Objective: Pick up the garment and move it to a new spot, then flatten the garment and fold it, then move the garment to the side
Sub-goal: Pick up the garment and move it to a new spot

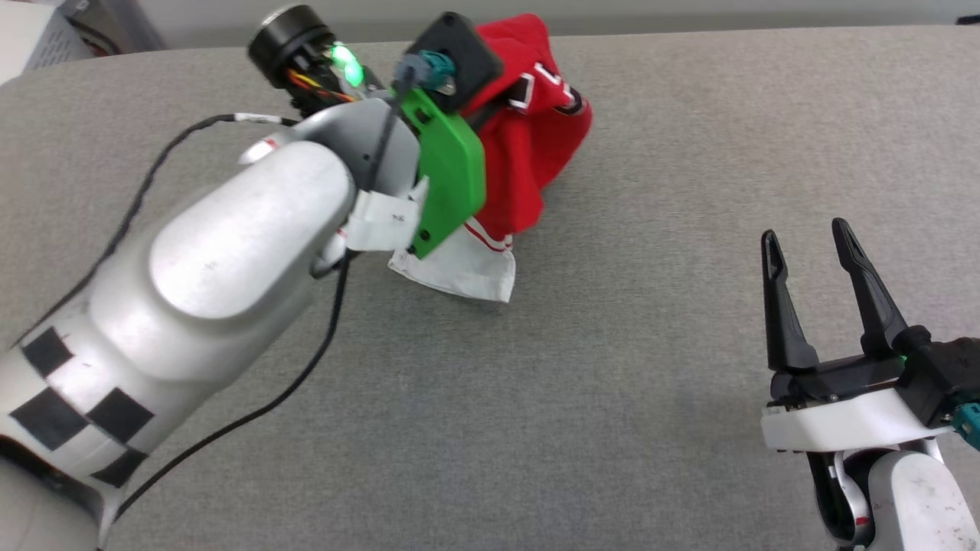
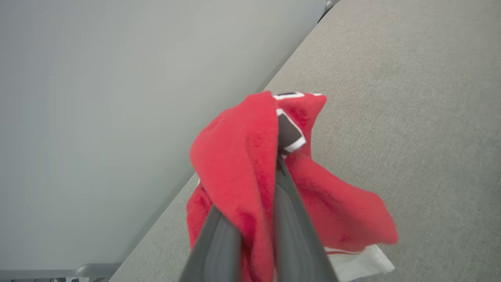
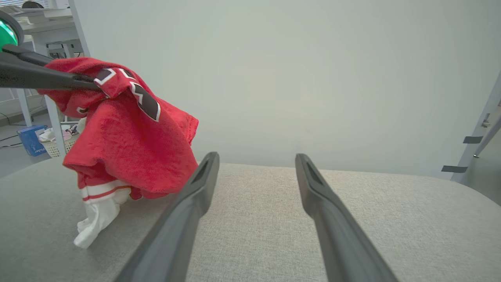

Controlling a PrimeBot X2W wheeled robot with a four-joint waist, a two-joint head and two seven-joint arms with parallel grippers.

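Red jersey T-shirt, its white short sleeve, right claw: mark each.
Red jersey T-shirt (image 1: 536, 153), head view, bunched red body.
White short sleeve (image 1: 459, 269), head view, sleeve's middle.
Right claw (image 1: 804, 229), head view, midway between fingertips.

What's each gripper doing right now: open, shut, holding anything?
Left gripper: shut on the garment, which hangs bunched from its fingers.
Right gripper: open, holding nothing.

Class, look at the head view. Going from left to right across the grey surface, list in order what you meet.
Pale left forearm → red garment, held up in a bunch above the grey surface → open right gripper.
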